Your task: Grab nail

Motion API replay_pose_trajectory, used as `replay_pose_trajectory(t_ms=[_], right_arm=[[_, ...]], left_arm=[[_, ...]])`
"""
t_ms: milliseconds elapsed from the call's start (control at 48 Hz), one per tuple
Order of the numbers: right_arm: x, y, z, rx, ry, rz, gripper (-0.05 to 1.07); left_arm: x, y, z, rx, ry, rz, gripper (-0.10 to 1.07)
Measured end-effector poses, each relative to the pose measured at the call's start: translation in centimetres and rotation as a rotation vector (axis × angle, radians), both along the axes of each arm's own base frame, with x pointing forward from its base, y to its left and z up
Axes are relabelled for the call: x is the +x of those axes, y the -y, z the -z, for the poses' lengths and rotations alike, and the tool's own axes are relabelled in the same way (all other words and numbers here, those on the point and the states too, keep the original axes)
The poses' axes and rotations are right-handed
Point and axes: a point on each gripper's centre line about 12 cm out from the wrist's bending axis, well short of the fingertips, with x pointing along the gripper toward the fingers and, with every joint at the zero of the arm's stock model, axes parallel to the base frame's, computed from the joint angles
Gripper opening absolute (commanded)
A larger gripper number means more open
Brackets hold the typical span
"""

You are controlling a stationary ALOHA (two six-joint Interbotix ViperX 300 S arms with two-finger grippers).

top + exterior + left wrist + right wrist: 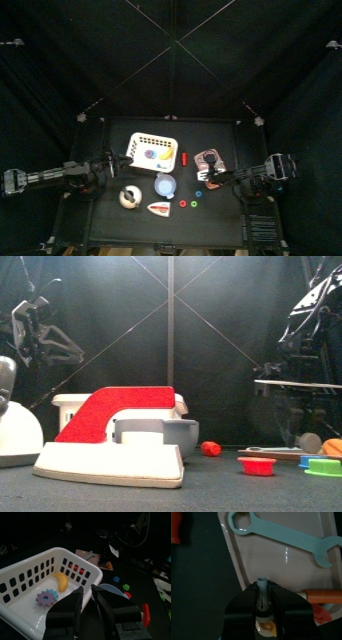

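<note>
Black curtains are enclosing a small black table [107,205], w/ both arms being seen coming in from opposite sides in the top view.

Rt fingers [263,596] are being held over a pinkish tray [254,559]; the nail [262,587], a grey peg-like piece, is being pinched between them, its tip sticking out past the fingertips, so the gap is narrow and filled by the nail. Whether the nail is touching the tray can't be told. A pale blue wrench [284,534] is lying flat on the same tray, apart from the nail. An orange-handled tool [324,595] is lying just beside the rt fingers, and a red-orange piece [176,527] is being seen off the tray on the dark table.

Lt fingers [85,594] are being kept nearly together, nothing betw. them, above the rim of a white basket [27,569]. A yellow banana [60,581] and a purple gear [46,598] are lying inside the basket.

From the front view, a red-and-white toy iron [114,441] is standing nearest, w/ a red cup [257,465] on the table further to the rt.
</note>
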Motion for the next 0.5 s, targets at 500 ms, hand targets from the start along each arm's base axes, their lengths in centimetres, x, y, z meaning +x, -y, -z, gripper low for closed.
replay_pose_trajectory(t_ms=[500], right_arm=[[1.9, 0.9, -2.6, -0.121, 0.097, -0.122, 0.5]], left_arm=[[0.0, 0.1, 0.0, 0.001, 0.0, 0.005, 0.65]])
